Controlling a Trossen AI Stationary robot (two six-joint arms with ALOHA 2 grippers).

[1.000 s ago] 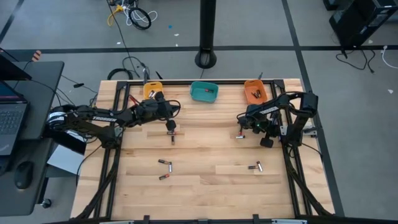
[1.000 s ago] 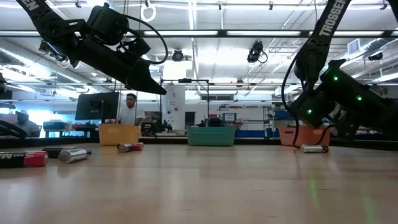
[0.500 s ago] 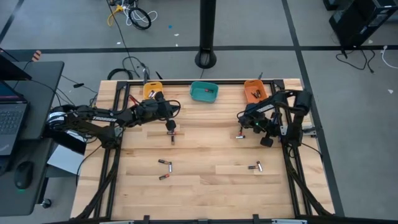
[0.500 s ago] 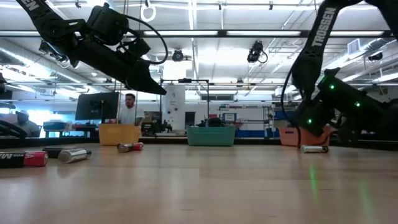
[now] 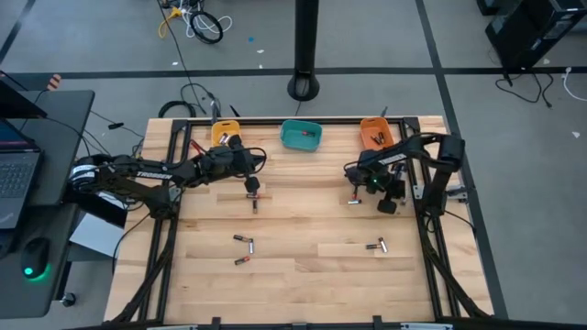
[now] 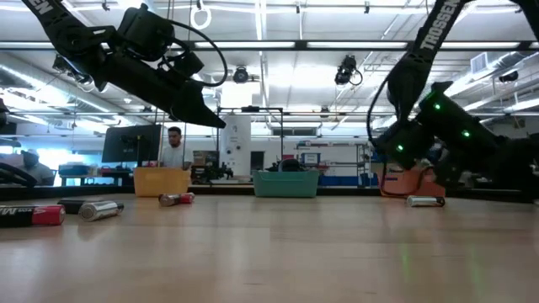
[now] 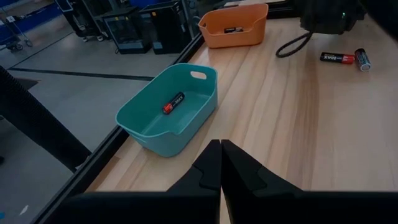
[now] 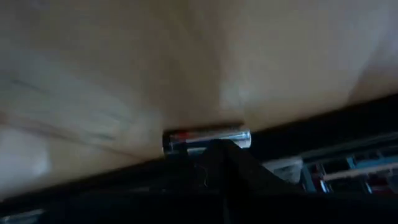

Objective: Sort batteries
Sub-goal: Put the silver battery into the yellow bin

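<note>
Right pincer (image 5: 354, 186) pressed together, empty, just above a silvery battery (image 5: 352, 201) lying flat, long axis front to back. Left pincer (image 7: 221, 163) likewise shut, hovering near the teal bin (image 7: 171, 112)

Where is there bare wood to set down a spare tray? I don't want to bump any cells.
Bare: the front strip of the table, below the three batteries front left and the two batteries front right; also the middle between those groups. Crowded: the back edge with the yellow bin, teal bin and orange bin, and around both grippers.
</note>
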